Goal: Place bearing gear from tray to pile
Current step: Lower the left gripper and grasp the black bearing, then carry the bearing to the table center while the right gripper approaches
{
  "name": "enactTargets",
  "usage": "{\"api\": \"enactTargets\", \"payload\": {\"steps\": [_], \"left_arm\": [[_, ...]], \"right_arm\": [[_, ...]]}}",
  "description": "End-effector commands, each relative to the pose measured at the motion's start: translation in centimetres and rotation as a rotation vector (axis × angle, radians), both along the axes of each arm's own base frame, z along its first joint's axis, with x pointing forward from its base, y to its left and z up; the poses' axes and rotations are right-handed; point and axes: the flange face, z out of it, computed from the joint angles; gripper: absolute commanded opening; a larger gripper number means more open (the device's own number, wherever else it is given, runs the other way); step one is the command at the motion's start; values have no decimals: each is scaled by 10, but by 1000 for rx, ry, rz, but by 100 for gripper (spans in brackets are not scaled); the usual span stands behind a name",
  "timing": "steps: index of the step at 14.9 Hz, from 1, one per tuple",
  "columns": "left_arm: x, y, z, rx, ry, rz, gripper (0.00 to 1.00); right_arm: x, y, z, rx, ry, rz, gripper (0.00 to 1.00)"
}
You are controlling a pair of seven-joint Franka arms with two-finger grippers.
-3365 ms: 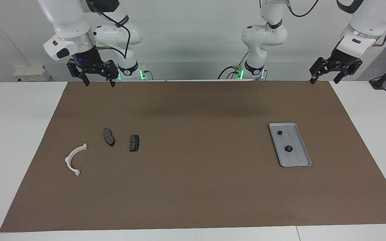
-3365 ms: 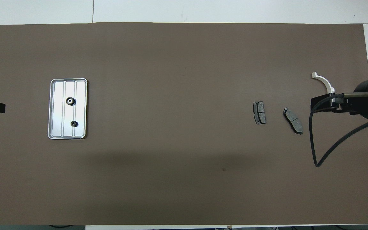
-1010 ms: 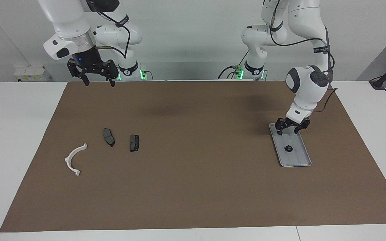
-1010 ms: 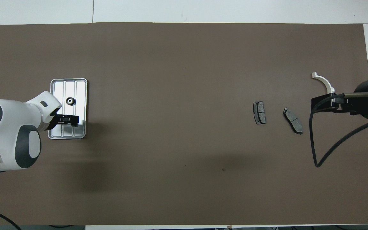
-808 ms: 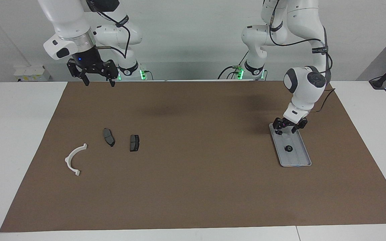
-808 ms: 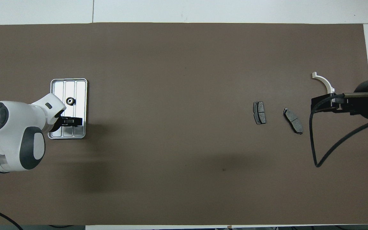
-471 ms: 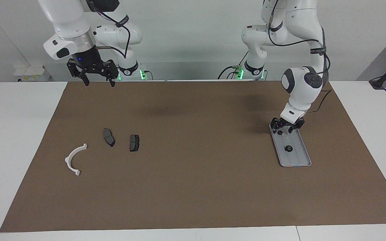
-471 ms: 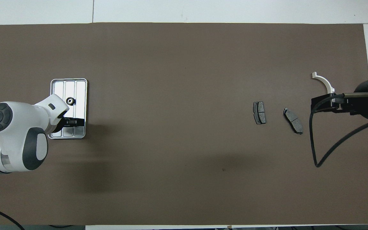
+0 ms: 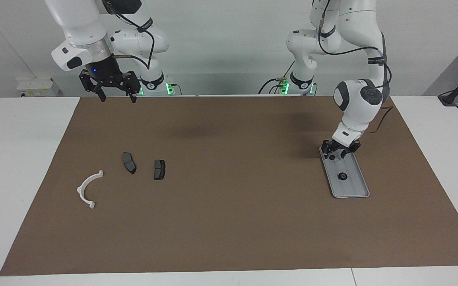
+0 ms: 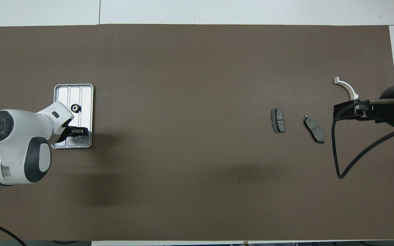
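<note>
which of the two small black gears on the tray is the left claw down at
The small black gear at the end of the ridged silver metal tray nearer the robots; the left claw is right over it. The other gear lies apart, mid-tray.

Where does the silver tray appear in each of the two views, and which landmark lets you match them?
Facing view: the tray lies at the picture's right, lengthwise toward the robots, with the left pincer at its nearer end.
Overhead view: the tray lies at the picture's left, its nearer end partly covered by the left arm.
Shared landmark: the small black gear in the tray, clear of the pincer.
</note>
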Motion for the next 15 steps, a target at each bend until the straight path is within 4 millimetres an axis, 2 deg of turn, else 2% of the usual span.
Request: {"api": "enactTargets", "payload": {"steps": [1, 5, 6, 7, 8, 10, 11, 12, 13, 14, 15], "left_arm": [[-5, 2, -1, -4, -17, 21, 3], [1, 6, 4, -3, -22, 29, 0], [8, 7, 13, -3, -22, 27, 0], [17, 6, 26, -4, -7, 29, 0], [30, 5, 50, -8, 12, 37, 0], [52, -10, 107, -19, 54, 76, 0], [58, -39, 128, -20, 65, 111, 0], [61, -86, 129, -7, 74, 141, 0], [58, -123, 132, -6, 57, 197, 0], [54, -149, 138, -2, 42, 226, 0], [44, -185, 137, -6, 36, 231, 0]], "right_arm": [[-4, -8, 3, 7, -2, -1, 100], [-5, -8, 1, 7, -4, -1, 100], [-5, -7, -1, 7, -2, -1, 100], [-3, -7, -4, 7, -4, -5, 100], [-1, -8, -11, 7, -11, -13, 100], [4, -7, -29, 10, -30, -19, 100], [6, -7, -40, 10, -28, -17, 100], [9, -7, -49, 11, -34, -19, 100], [13, -7, -61, 12, -40, -18, 100], [17, -7, -74, 13, -42, -18, 100], [21, -7, -84, 14, -43, -19, 100]]}}
